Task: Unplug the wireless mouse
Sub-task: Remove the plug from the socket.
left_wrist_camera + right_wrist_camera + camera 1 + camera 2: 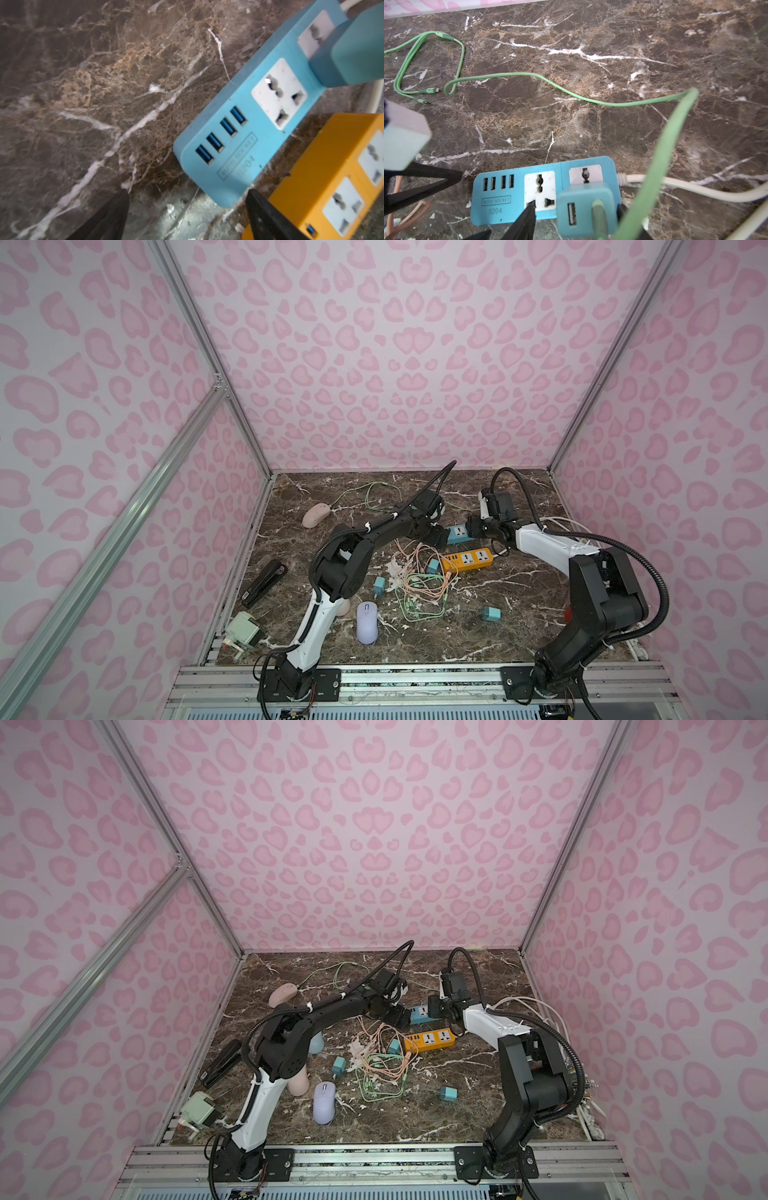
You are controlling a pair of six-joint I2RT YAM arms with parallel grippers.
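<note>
In both top views the pink mouse [316,514] [282,994] lies near the desk's far left edge, its long axis diagonal and its cable end toward the far right. In the left wrist view the left gripper [187,191] gapes at the USB end of the blue power strip [239,145], with the orange strip [332,176] beside it. In the right wrist view the right gripper [575,205] straddles the teal adapter [583,195] without clamping it; the green cable [654,180] is plugged into the adapter.
</note>
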